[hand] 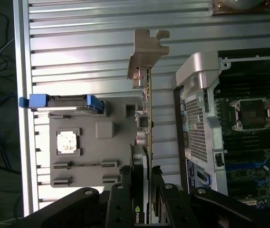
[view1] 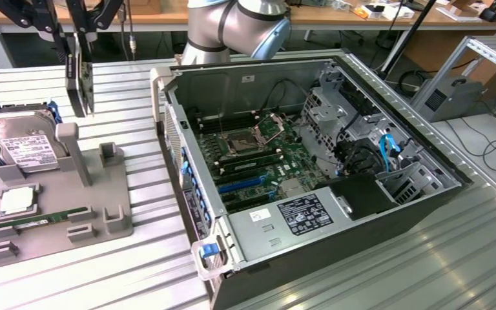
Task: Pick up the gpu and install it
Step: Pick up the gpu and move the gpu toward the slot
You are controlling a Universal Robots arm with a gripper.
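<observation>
Ribbed metal table (view1: 360, 284) carries an open computer case (view1: 317, 161) and, at the exterior view's left, a gray holder (view1: 114, 194) with a hard drive (view1: 24, 148). The wrist view shows the gripper (hand: 143, 180) fingers closed on the gpu (hand: 148, 109), seen edge-on, with its silver bracket (hand: 147, 52) at the far end. The exterior view shows the card hanging in the air over the holder's side nearest the case.

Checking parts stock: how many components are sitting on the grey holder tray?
3 on the tray: the hard drive leaning at the far end in the exterior view, the processor chip flat mid-tray, the green memory stick nearest the camera. The drive may hide more.
</observation>
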